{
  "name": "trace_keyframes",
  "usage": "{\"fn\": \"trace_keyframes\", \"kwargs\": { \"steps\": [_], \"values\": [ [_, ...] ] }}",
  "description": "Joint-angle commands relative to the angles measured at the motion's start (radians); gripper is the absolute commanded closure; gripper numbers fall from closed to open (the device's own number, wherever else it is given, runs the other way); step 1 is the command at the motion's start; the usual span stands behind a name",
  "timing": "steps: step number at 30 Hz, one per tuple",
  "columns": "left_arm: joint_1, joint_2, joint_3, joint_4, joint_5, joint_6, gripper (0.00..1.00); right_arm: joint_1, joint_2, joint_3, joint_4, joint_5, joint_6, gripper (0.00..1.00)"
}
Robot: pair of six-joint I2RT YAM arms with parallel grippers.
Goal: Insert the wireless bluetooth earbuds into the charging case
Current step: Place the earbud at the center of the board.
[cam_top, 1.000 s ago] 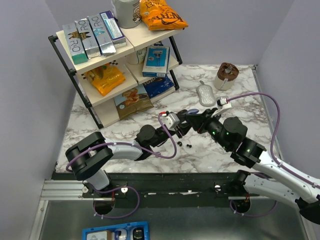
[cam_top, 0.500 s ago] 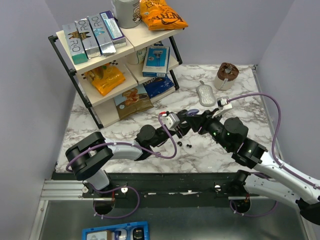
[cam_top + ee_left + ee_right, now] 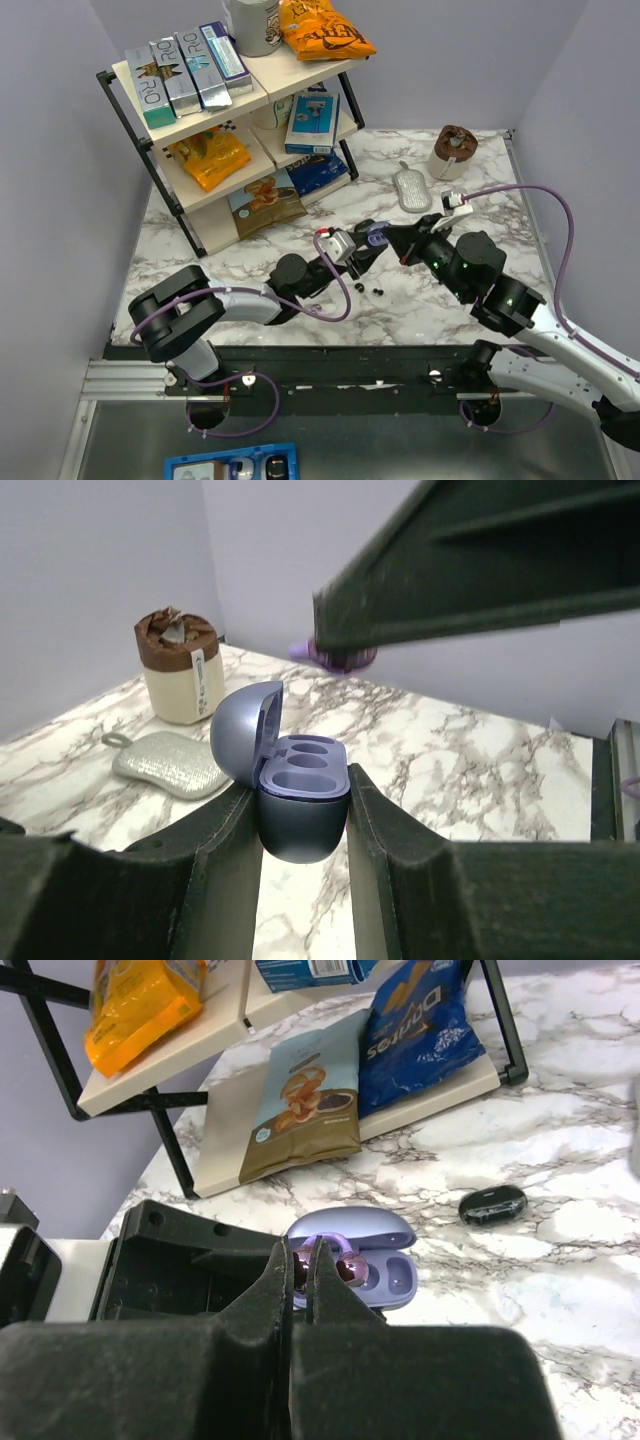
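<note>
Well above marble table (image 3: pixel 500 190): case (image 3: pixel 300 830) clamped in left gripper (image 3: pixel 300 792), lid up, wells looking empty. Just above case, right gripper (image 3: pixel 303 1250) now pinched shut after being slightly open half a second ago, backed off slightly. Pinkish bit (image 3: pixel 346 1271) by its tips, can't tell if held. Two black bits (image 3: pixel 377 289) on table well below case. Probably nothing seated yet.
</note>
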Motion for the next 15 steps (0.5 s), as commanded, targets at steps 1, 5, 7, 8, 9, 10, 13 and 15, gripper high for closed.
{"fn": "trace_keyframes", "kwargs": {
  "steps": [1, 5, 7, 8, 9, 10, 13, 15],
  "values": [
    [-0.002, -0.044, -0.041, 0.398, -0.03, 0.024, 1.0, 0.004, 0.005, 0.034, -0.04, 0.044, -0.022, 0.99],
    [-0.002, -0.056, -0.058, 0.397, -0.037, 0.032, 1.0, 0.004, 0.011, 0.045, -0.039, 0.038, -0.028, 0.99],
    [-0.002, -0.071, -0.067, 0.397, -0.044, 0.052, 1.0, 0.004, 0.008, 0.048, -0.042, 0.053, -0.037, 0.99],
    [-0.002, -0.08, -0.086, 0.397, -0.056, 0.063, 1.0, 0.006, 0.007, 0.046, -0.054, 0.067, -0.039, 0.99],
    [-0.002, -0.09, -0.098, 0.395, -0.1, 0.069, 1.0, 0.004, 0.005, 0.039, -0.065, 0.084, -0.039, 0.99],
    [-0.002, -0.123, -0.119, 0.395, -0.134, 0.096, 1.0, 0.006, 0.005, 0.025, -0.072, 0.12, -0.039, 0.99],
    [0.001, -0.221, -0.217, 0.394, -0.278, 0.156, 1.0, -0.003, 0.032, -0.032, -0.086, 0.153, -0.028, 0.99],
    [0.0, -0.283, -0.306, 0.388, -0.347, 0.176, 1.0, -0.016, 0.089, -0.052, -0.091, 0.132, 0.01, 0.99]
  ]
}}
